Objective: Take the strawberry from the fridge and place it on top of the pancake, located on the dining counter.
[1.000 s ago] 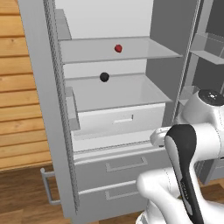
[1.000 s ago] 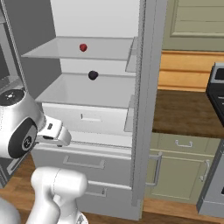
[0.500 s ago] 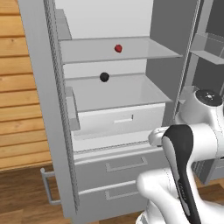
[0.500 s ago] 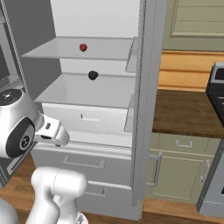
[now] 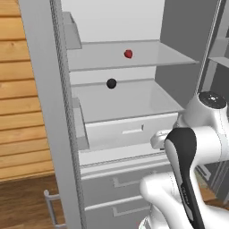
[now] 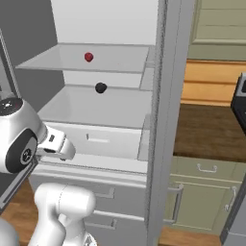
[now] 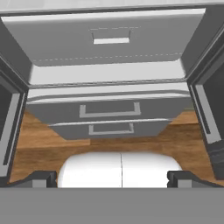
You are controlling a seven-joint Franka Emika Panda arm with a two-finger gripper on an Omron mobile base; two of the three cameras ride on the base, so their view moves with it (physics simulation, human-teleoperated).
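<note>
Fridge [image 5: 58,134] stands open. Strawberry [image 5: 128,54] sits on the upper shelf, top centre of frame, a dark fruit [image 5: 111,83] below it. Fingers [image 7: 37,178] spread wide and empty, low before the drawers [image 7: 109,110], ready to reach.

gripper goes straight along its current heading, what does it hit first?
Judging by the hand view, the open gripper aims low at the fridge front, so it would likely meet the two lower drawers first, well below the strawberry shelf. Depth is unclear.

Base views flanking open fridge [image 5: 134,103]
</note>
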